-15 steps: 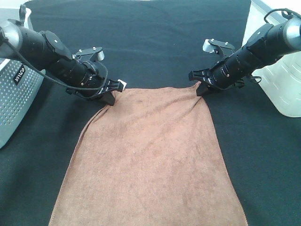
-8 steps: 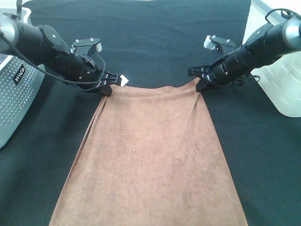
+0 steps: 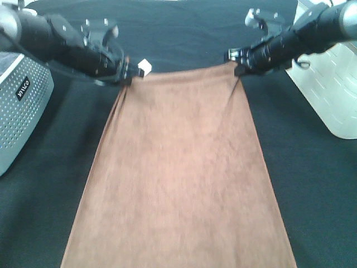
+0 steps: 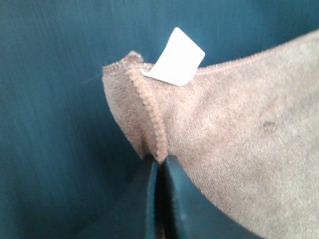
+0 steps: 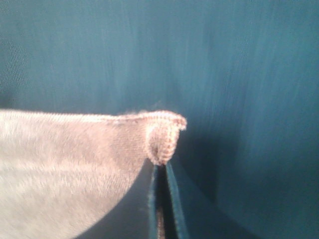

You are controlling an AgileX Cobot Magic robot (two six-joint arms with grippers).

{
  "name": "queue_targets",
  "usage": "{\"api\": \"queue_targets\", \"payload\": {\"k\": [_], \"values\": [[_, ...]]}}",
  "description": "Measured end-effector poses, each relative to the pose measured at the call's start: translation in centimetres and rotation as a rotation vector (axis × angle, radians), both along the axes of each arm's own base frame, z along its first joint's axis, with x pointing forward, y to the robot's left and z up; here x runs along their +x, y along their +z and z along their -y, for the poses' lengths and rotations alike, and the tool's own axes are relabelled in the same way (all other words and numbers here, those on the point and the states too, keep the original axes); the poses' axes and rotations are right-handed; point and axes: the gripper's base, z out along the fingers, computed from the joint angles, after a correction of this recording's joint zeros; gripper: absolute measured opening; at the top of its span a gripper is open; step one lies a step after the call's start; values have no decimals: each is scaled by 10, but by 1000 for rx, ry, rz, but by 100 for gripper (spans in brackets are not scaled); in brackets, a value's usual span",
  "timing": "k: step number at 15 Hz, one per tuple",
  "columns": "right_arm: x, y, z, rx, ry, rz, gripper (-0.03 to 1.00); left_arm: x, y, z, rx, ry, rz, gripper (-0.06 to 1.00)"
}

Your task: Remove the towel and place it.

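Note:
The brown plush towel hangs stretched between my two grippers over the black table cloth, its near end running off the bottom of the exterior view. My left gripper is shut on the towel's far left corner, next to the small white tag, which also shows in the left wrist view. My right gripper is shut on the far right corner. Both far corners are lifted above the cloth.
A grey perforated box stands at the left edge of the table. A white plastic bin stands at the right edge. Black cloth shows on both sides of the towel.
Both grippers have risen and moved toward the far side of the table, carrying the towel's far corners. The towel has lifted and pulled taut.

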Motion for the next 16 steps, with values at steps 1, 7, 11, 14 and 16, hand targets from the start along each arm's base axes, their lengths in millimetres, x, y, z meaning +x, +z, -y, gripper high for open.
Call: {"api": "queue_targets", "payload": {"k": [1, 7, 11, 14, 16], "values": [[5, 8, 0, -9, 4, 33, 1, 5, 9, 0, 1, 5, 44, 0], [26, 34, 0, -12, -24, 169, 1, 23, 37, -2, 36, 36, 232, 0], [31, 39, 3, -24, -64, 225, 1, 27, 42, -5, 51, 64, 300, 0], [33, 36, 1, -28, -70, 232, 1, 29, 43, -6, 56, 78, 329, 0], [35, 27, 1, -33, -75, 226, 1, 31, 36, -6, 61, 85, 328, 0]]}}
